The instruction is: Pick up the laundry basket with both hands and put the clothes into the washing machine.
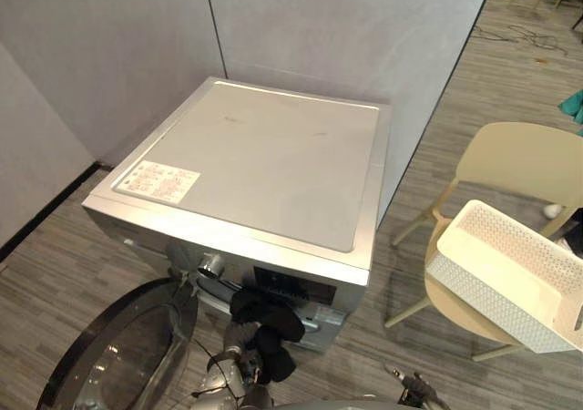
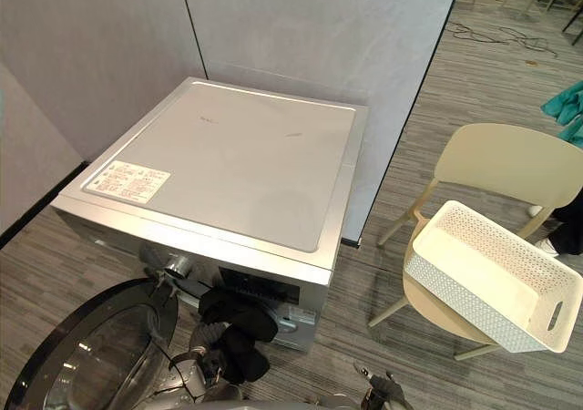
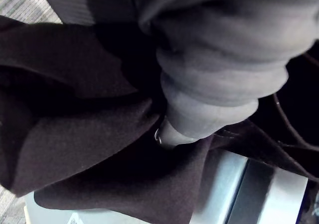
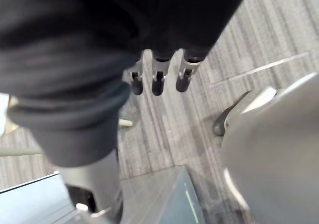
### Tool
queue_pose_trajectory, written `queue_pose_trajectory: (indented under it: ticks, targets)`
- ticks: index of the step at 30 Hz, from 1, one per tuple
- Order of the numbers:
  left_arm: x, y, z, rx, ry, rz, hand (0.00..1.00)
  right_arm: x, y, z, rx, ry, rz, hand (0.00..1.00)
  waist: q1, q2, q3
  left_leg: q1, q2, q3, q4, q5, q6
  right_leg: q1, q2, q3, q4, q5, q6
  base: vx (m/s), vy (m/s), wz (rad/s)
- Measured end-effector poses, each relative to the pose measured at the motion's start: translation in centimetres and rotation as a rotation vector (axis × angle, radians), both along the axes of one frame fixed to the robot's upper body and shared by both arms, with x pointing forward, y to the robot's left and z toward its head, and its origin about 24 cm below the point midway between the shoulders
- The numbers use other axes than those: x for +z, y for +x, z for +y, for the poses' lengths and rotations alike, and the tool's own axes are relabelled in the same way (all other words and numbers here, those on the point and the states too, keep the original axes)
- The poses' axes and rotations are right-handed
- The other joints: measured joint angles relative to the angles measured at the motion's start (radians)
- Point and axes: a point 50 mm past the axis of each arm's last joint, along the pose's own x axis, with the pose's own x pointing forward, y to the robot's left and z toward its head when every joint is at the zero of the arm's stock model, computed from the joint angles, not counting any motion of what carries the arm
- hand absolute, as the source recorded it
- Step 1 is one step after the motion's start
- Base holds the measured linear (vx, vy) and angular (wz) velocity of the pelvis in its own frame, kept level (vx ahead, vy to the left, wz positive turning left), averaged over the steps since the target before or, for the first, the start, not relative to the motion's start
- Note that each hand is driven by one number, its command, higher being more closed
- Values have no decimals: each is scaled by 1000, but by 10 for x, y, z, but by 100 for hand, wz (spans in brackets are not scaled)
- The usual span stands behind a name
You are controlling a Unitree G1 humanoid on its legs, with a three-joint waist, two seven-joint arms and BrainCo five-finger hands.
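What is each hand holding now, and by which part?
The left hand grips a dark garment by a bunched fold, before the washing machine; which part cannot be told. The right hand, fingers straight, holds nothing.

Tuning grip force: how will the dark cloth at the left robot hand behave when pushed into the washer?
Likely floppy: the dark cloth hangs in folds around the left robot hand, so it should sag and bunch, not hold shape. Probably light, as the folds look thin. Loose ends could catch on the open door.
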Motion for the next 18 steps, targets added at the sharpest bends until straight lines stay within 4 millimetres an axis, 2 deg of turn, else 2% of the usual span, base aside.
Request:
queue_pose_trajectory:
  ticks: [3,4,6,8,11,13,15,17,18]
  targets:
    - [0,3,0,-16,9,-1,100,0,-5,-9,-10,-23,18,0,-11,19,-12,14,-7,-8,-58,0,0,3,-10,-17,-26,24,10,45,93,26]
    - [0,8,-1,-35,14,-7,100,-1,-9,-15,-35,-28,37,0,-8,32,-10,33,-7,-11,-107,0,0,4,-12,-18,-40,41,20,7,94,20]
    - [-1,8,-1,-71,34,2,100,-2,-16,-18,-62,-28,64,0,-13,41,-12,66,-8,-23,-184,1,-1,12,-16,-31,-60,56,21,-17,80,18]
    - [0,10,-1,-111,56,-4,100,-3,-18,-19,-70,-26,75,0,-13,40,-12,76,-13,-27,-225,1,0,8,-24,-41,-70,57,22,-67,50,9]
    - [0,10,3,-134,82,-4,100,-2,-14,-18,-52,-22,75,0,-9,34,-10,57,-26,8,-259,24,11,-25,-44,-14,-100,84,41,-131,65,-25]
    - [0,9,13,-139,119,-2,100,-1,1,-13,12,-26,49,0,-10,24,-8,6,-24,33,-239,23,12,-62,-46,5,-134,116,53,-186,68,-46]
    - [2,12,24,-132,149,-11,100,1,15,-6,96,-28,28,0,-9,-2,8,-40,-8,59,-221,22,9,-112,-37,20,-151,140,53,-196,20,-46]
    - [10,18,50,-37,190,-37,100,6,43,12,284,-46,-27,0,25,-38,16,-123,45,118,-192,16,-1,-199,-28,-60,-176,167,20,-198,-50,-87]
    - [12,20,57,-11,204,-45,100,9,51,14,308,-55,-54,0,35,-48,23,-147,55,121,-178,14,-7,-218,-27,-78,-180,175,20,-150,-84,-57]
